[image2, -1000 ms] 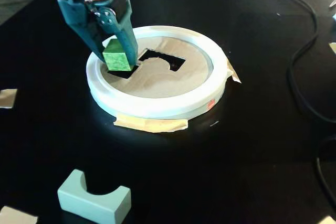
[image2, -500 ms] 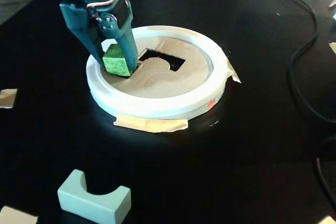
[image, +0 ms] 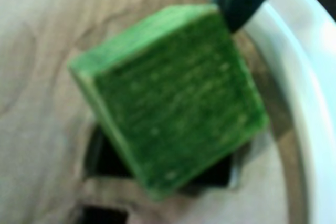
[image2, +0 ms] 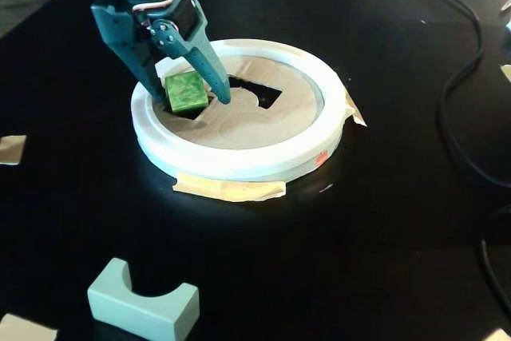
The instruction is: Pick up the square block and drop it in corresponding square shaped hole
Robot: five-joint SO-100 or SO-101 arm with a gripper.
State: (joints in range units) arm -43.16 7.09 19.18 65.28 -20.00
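The green square block (image2: 186, 91) sits tilted between the fingers of my end effector (image2: 192, 100), which is opening around it, at the upper left of the fixed view. In the wrist view the block (image: 170, 98) fills the centre, hanging over a dark square hole (image: 105, 158) in the cardboard lid (image: 37, 66). A white ring (image2: 239, 164) frames the lid. On the black desk (image2: 359, 261), a pale notched block (image2: 144, 303) lies at lower left.
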